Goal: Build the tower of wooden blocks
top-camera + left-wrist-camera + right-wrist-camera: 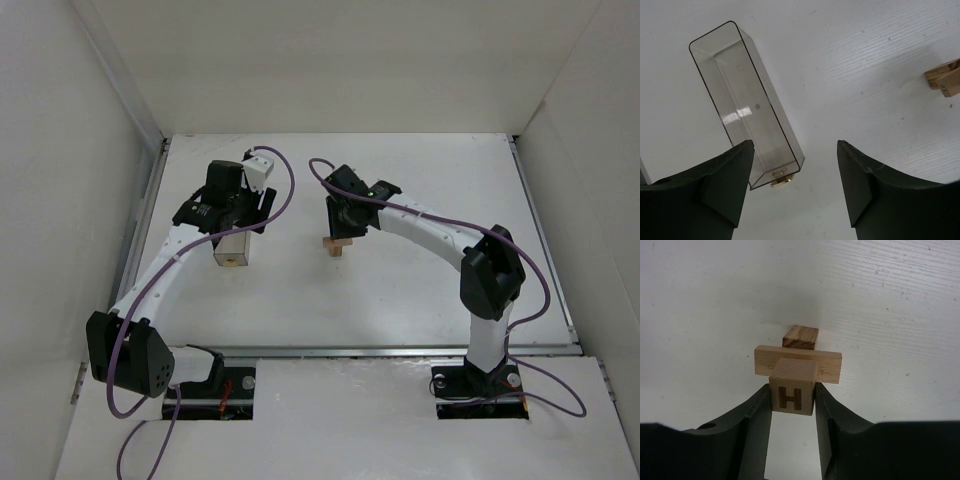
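Note:
In the right wrist view, my right gripper (792,390) is shut on a light wooden cube marked H (791,396). It holds the cube at the middle of a light-tan bar (831,367) that lies crosswise over a darker brown block (800,337). I cannot tell whether the cube rests on the bar. This small wood block tower (337,243) sits mid-table under the right gripper (345,226). Its edge shows in the left wrist view (945,79). My left gripper (795,150) is open and empty above the table, next to the near end of a clear plastic box (747,100).
The clear rectangular box (232,250) lies left of the tower, with a small brass-coloured piece (781,181) at its near end. White walls enclose the table on the left, right and far sides. The two arms stand apart, about a gripper's width between them.

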Controlling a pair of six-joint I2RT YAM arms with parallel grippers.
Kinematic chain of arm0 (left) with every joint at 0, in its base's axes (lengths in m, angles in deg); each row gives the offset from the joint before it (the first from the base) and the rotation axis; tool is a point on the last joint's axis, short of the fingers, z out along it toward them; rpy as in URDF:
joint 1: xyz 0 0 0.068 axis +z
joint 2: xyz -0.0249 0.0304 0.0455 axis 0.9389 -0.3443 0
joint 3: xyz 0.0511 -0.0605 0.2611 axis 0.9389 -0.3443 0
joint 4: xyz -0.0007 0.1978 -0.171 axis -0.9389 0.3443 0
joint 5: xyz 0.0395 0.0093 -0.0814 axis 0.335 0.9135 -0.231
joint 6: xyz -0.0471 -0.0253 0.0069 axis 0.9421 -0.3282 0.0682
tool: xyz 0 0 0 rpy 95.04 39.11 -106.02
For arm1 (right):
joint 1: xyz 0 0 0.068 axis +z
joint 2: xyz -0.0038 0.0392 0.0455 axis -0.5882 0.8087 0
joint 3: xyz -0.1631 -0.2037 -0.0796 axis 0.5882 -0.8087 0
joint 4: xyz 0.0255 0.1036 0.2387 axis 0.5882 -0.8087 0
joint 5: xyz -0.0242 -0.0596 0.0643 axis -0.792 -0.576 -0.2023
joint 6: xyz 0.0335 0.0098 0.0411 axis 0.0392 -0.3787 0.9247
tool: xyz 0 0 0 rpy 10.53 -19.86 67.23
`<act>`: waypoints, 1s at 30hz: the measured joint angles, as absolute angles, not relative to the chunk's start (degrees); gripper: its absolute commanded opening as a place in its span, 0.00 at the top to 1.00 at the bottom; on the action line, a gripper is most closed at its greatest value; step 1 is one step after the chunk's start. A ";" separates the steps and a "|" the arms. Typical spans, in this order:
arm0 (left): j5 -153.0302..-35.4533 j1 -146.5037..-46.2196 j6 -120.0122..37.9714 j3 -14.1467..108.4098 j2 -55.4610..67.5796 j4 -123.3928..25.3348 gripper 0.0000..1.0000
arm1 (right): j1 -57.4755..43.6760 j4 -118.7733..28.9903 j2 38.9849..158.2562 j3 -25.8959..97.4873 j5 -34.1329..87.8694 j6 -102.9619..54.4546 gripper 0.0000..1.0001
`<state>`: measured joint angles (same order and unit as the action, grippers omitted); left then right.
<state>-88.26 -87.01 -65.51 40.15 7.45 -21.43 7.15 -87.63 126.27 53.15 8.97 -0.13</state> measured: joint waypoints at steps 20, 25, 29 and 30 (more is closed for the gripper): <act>-88.26 -87.01 -65.51 40.15 7.45 -21.82 0.36 | 7.11 -87.54 126.92 53.17 9.99 -0.15 0.92; -88.26 -87.01 -65.51 40.15 7.45 -21.82 0.36 | 7.11 -87.52 127.32 53.17 10.01 -0.15 0.91; -88.26 -87.01 -65.51 40.06 7.45 -21.84 0.36 | 7.11 -87.47 127.51 53.17 10.01 -0.15 0.90; -88.26 -87.01 -65.51 40.00 7.45 -21.87 0.36 | 7.11 -87.43 127.51 53.17 10.01 -0.15 0.90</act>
